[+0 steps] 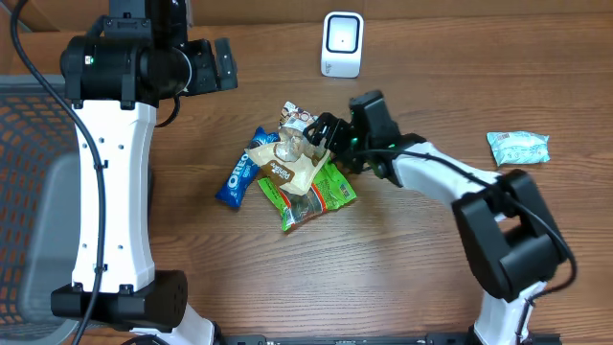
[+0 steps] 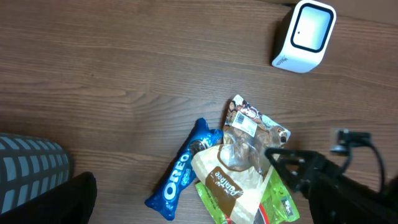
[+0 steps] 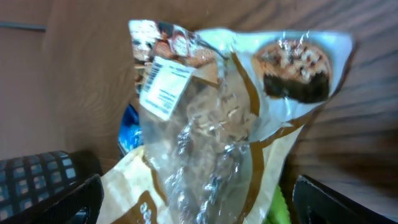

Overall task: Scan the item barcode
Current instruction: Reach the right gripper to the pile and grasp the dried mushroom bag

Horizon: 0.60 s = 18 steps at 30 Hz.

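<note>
Two-tone machinery at the table: the left arm has a long white shell link set between rounded black joint housings, one of which shows a small green light. A black cable curves off its upper joint. The right arm repeats the scheme, with a white tapered link running into a bulky black joint block and a white base segment. A thin black lead trails along it. The right gripper is black and angular throughout, with a green glow just behind it. Its fingers appear in the right wrist view as flat matte-black slabs.
</note>
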Motion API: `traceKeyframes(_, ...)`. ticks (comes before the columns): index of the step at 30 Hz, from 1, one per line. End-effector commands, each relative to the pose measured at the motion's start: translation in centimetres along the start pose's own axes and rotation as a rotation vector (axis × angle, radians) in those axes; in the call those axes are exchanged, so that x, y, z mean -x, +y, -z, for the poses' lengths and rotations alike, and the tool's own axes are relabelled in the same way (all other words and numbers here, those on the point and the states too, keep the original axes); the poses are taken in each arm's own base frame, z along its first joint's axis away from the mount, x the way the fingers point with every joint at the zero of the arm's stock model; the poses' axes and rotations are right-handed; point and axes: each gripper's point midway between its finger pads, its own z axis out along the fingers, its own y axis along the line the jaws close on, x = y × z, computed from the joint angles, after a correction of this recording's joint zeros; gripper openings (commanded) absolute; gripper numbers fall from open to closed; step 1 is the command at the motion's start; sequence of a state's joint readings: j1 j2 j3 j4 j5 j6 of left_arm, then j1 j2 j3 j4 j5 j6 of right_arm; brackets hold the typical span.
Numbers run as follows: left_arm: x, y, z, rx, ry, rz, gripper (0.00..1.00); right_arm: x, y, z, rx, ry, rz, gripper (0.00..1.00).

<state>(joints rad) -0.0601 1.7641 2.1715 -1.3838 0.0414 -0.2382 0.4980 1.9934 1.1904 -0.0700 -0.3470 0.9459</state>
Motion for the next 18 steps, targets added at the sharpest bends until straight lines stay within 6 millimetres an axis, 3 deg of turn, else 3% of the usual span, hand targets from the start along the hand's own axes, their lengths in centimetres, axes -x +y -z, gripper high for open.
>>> traceKeyframes(1,0.0,-0.3,0.0,-0.007,-0.001,0.015,1.0,-1.0,-1.5,-2.1,-0.034,0.018,-0.077,0.98)
traceKeyframes(4,0.0,-0.3,0.0,-0.007,-0.001,0.015,1.0,-1.0,-2.0,-3.6,-0.019,0.015,-0.071,0.96)
traceKeyframes(9,0.0,-0.3,0.0,-0.007,-0.001,0.015,1.0,0.1,-0.5,-5.0,0.08,-0.042,-0.024,0.86)
traceKeyframes(13,0.0,-0.3,0.0,-0.007,-0.001,0.015,1.0,-0.7,-1.2,-6.2,0.052,-0.057,-0.012,0.77)
traceKeyframes(14,0.0,-0.3,0.0,-0.007,-0.001,0.015,1.0,-1.2,-1.4,-6.7,0.048,-0.052,-0.007,0.7)
traceKeyframes(15,0.0,-0.3,0.0,-0.007,-0.001,0.015,1.0,-1.8,-1.6,-7.2,0.046,-0.042,-0.002,0.55)
traceKeyframes(16,0.0,-0.3,0.0,-0.007,-0.001,0.015,1.0,-2.3,-1.7,-7.6,0.044,-0.03,0.002,0.23)
traceKeyframes(17,0.0,-0.3,0.0,-0.007,-0.001,0.015,1.0,-2.7,-1.7,-7.7,0.048,-0.014,0.005,0.08)
traceKeyframes(18,0.0,-0.3,0.0,-0.007,-0.001,0.015,1.0,-3.0,-1.5,-7.6,0.057,0.002,0.013,0.06)
